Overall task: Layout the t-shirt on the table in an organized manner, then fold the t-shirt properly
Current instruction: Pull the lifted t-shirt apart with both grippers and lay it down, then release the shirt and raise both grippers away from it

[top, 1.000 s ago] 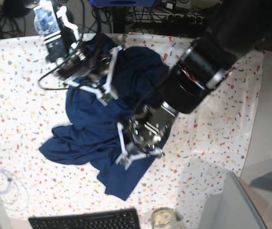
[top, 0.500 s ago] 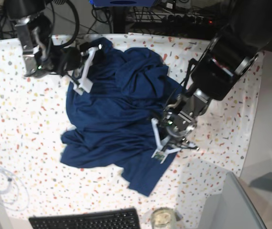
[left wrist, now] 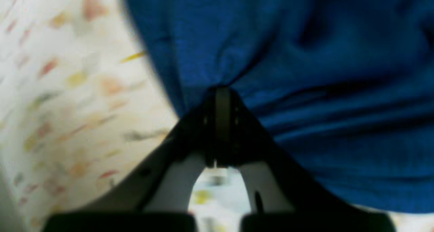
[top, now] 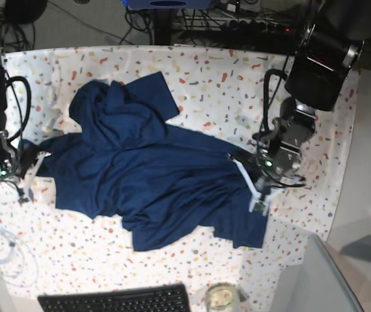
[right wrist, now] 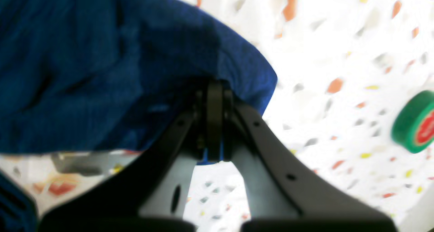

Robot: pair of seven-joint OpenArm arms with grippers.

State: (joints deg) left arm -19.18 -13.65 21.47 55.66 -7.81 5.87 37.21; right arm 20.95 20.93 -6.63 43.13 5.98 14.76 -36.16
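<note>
At the near edge of the base view a black keyboard (top: 117,300) lies beside a glass jar (top: 222,298), and a coil of white cable (top: 0,250) sits by the left corner; no lettering on any of them can be read.

Beyond them the t-shirt (top: 146,175) lies spread across the middle of the table (top: 205,78), stretched sideways between the two arms but rumpled, with one sleeve pointing toward the far edge and folds bunched along its near hem.

The left gripper (top: 258,185) is at the shirt's right edge, its jaws pinched tight on the fabric; in the left wrist view the left gripper (left wrist: 218,99) has blue cloth gathered into puckers at its tips. The right gripper (top: 29,170) is at the opposite end, clamped on the shirt's edge, and the right wrist view shows the right gripper (right wrist: 214,96) with a fold of navy cloth caught between closed jaws.

In that view a green tape roll (right wrist: 415,121) with a red label lies on the speckled cloth; its print is too blurred to read.
</note>
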